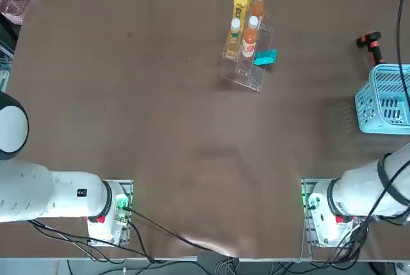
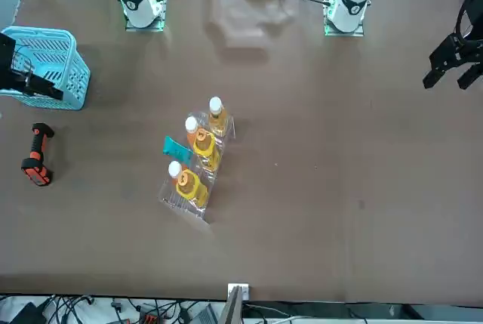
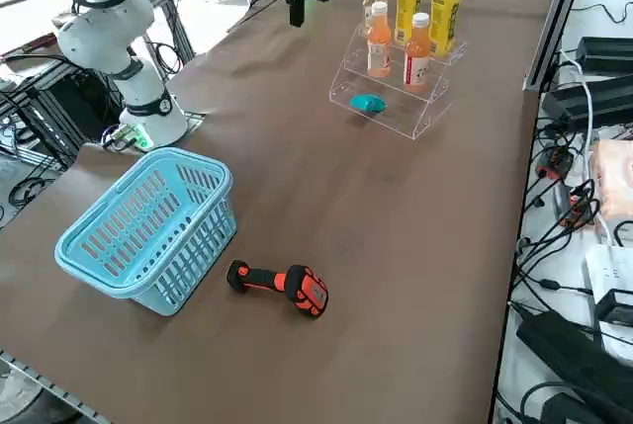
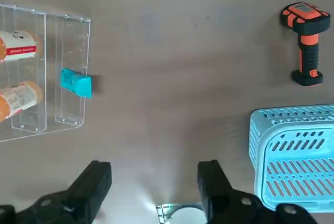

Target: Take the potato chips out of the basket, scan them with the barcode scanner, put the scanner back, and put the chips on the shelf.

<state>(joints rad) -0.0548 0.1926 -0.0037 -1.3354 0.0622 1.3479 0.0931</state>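
Chips (image 4: 76,82) sit on the shelf's (image 4: 64,121) low tier, probably since the bottles (image 3: 417,52) fill the rest. Claw's (image 4: 154,174) spread wide, likely finished.

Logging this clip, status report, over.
Right claw open, nothing held. Chips on shelf. Scanner on table by basket. Nothing visibly in the way.

robotics lab | robot arms (image 1: 61,195) on table (image 1: 186,127) | loose cables (image 3: 564,236) | metal framing (image 2: 232,307)
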